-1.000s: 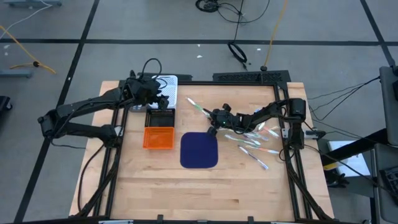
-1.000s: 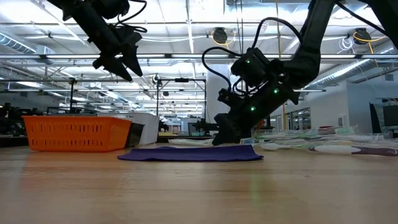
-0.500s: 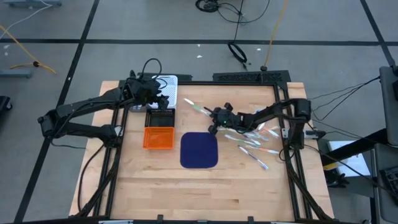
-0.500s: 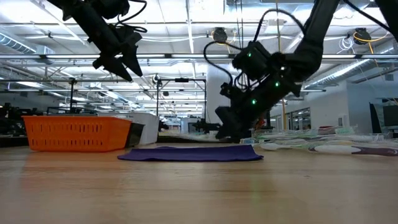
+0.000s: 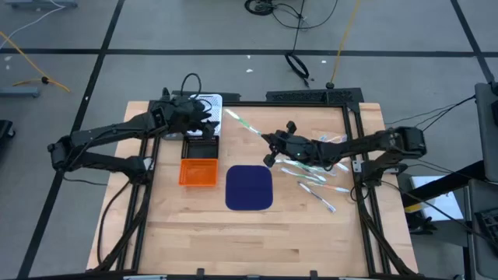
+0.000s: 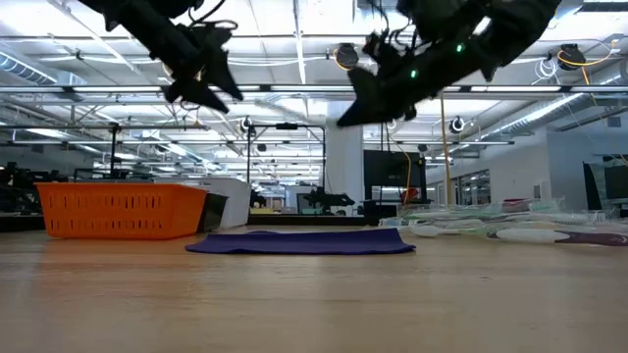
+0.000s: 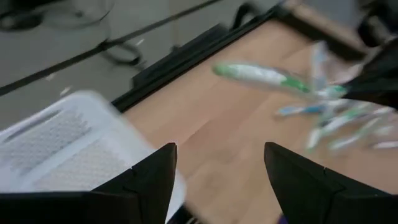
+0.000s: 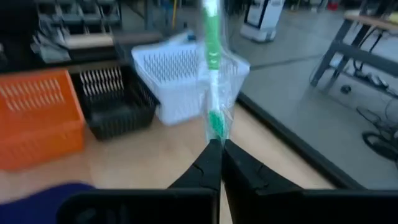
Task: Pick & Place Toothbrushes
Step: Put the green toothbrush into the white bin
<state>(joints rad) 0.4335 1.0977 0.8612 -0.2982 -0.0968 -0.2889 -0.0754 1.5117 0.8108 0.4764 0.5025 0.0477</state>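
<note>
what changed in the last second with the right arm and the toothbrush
The right gripper shut on a green toothbrush and lifted it clear of the table, its elbow drawn back. The left gripper is open above the baskets as before; the blue mat and the other toothbrushes lie unmoved.

The pale wooden counter [image 5: 257, 241] carries a dark blue mat [image 5: 249, 187] lying flat near its middle. Beside the mat sits an orange basket [image 5: 198, 172], with a black basket [image 5: 201, 145] just behind it and a white basket [image 5: 208, 107] at the far edge. On the mat's other side, loose toothbrushes [image 5: 315, 180] lie scattered on the wood.
</note>
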